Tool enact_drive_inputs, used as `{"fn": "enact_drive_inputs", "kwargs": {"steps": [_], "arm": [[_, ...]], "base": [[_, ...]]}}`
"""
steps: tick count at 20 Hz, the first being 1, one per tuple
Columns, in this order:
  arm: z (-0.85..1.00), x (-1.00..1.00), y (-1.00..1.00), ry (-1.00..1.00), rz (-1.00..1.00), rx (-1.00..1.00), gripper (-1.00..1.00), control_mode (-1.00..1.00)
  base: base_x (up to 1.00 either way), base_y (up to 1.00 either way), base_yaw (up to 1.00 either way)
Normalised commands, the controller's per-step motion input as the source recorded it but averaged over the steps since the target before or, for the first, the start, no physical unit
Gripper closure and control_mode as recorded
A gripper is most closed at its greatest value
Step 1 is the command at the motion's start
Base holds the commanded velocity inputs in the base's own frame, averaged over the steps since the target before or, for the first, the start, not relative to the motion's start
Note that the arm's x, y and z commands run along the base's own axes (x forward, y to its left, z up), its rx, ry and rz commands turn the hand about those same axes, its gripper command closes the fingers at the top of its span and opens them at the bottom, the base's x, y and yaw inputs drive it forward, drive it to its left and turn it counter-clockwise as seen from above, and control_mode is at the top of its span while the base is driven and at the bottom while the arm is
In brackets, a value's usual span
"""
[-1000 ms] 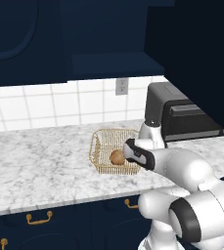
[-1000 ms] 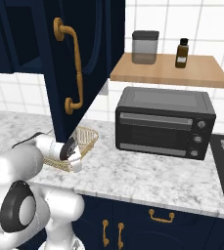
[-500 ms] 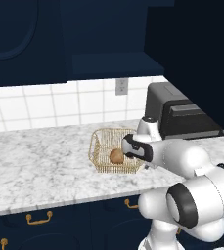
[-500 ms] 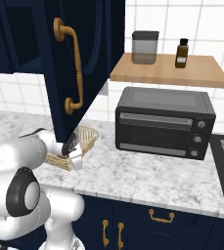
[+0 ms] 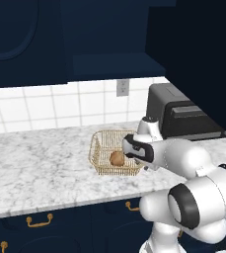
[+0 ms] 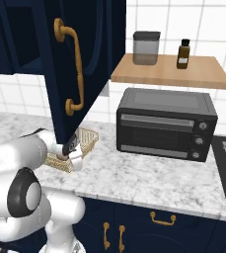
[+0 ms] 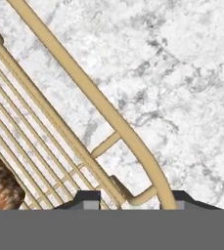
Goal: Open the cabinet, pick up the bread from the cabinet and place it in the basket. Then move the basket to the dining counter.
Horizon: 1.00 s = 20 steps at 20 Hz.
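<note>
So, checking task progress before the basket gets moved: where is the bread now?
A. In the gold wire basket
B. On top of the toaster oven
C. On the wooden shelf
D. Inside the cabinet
A: the bread lies inside the basket on the marble worktop.

I see a gold wire basket [image 5: 109, 155] holding tan-brown bread [image 5: 117, 158] on a white marble worktop [image 5: 40, 168] veined grey. The cabinet [image 6: 85, 59] is dark navy with a brass handle [image 6: 71, 69]; the toaster oven [image 6: 166, 123] is black, the wall tiles [image 5: 45, 106] white.
</note>
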Motion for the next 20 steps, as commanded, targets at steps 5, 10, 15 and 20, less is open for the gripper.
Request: {"fn": "enact_drive_inputs", "kwargs": {"steps": [5,10,15,20], "arm": [[0.54,-0.06,0.23,-0.20,-0.11,0.00,1.00,-1.00],[0.91,-0.12,0.42,-0.32,-0.22,0.00,1.00,-1.00],[0.73,-0.24,0.39,-0.16,-0.16,0.00,1.00,-1.00],[0.46,-0.54,0.03,0.10,-0.27,0.05,1.00,-1.00]], "base": [[0.00,0.00,0.00],[0.00,0.00,0.00],[0.00,0.00,0.00],[0.00,0.00,0.00]]}}
